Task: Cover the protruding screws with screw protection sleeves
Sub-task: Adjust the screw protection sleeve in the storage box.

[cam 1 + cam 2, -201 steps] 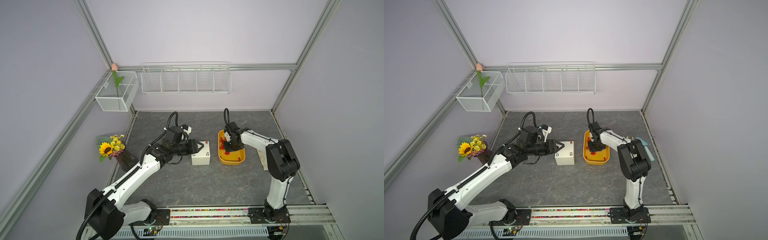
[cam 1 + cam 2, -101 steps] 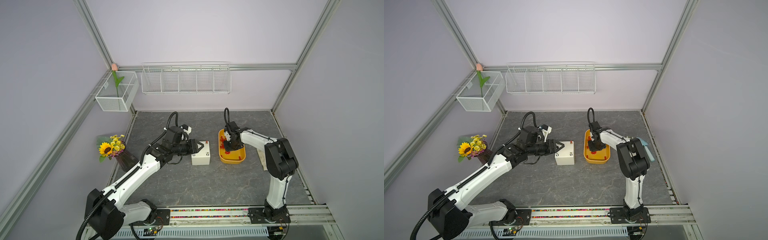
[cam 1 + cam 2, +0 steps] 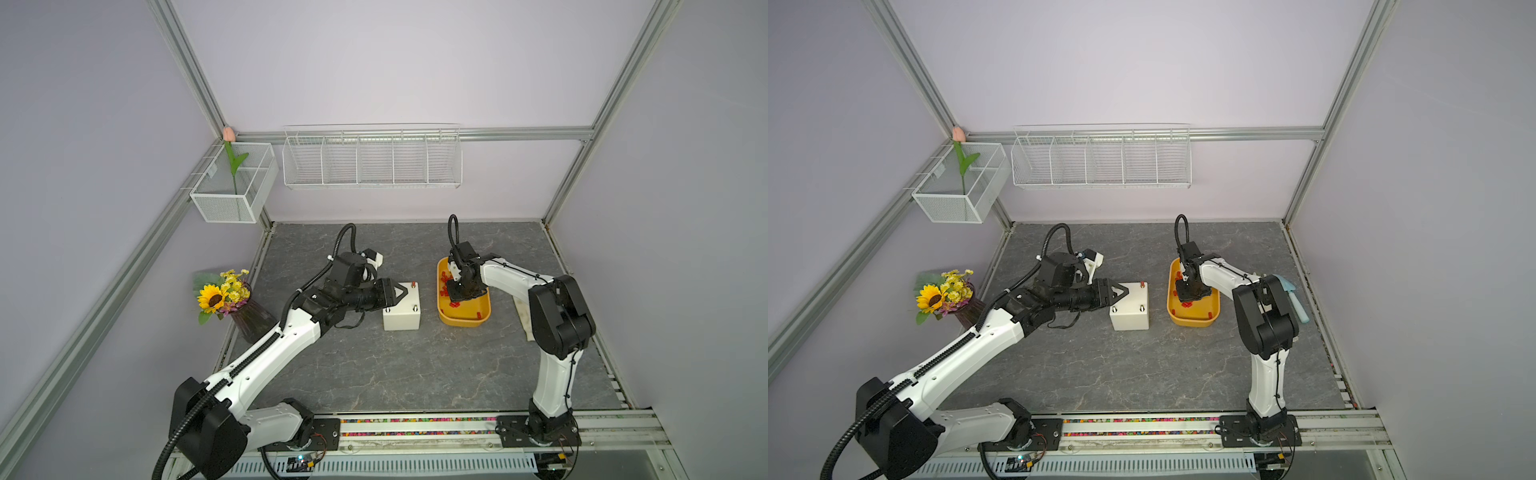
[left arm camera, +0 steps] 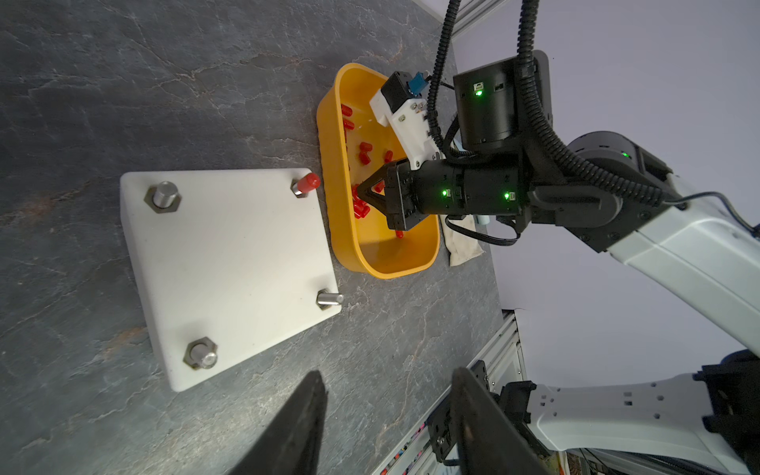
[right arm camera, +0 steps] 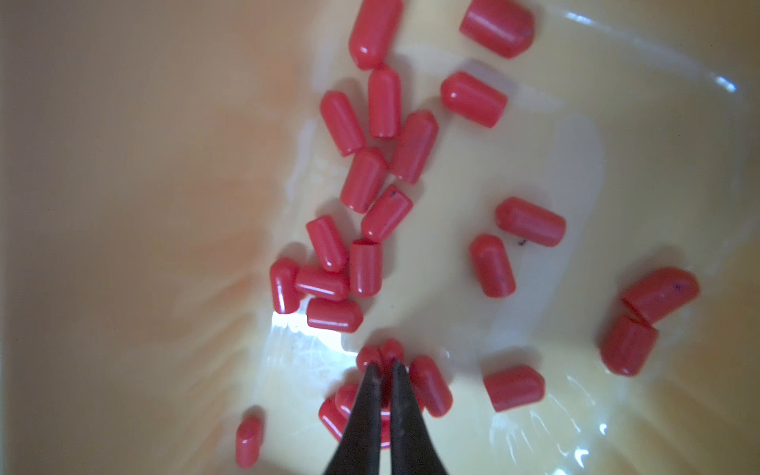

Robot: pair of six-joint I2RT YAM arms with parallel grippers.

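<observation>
White box (image 3: 401, 318) bears three bare protruding screws (image 4: 164, 195), one capped; the yellow tray (image 3: 463, 322) beside it holds the screw protection sleeves (image 5: 364, 179). Left gripper (image 4: 386, 374) hangs open, empty. Right gripper (image 5: 384, 368) has just closed among the sleeves (image 5: 390, 349): reopening probably comes next.

Robot test cell, probably a lab, aluminium frame (image 3: 195, 79), lilac walls (image 3: 374, 62) (wire baskets (image 3: 372, 160) hung)

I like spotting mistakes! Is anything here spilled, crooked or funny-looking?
Nothing is spilled: the loose red sleeves all lie inside the yellow tray. On the white box, one corner has its fitted sleeve and the three bare screws do not, but that is just unfinished work. A cream cloth lies beside the tray.
</observation>
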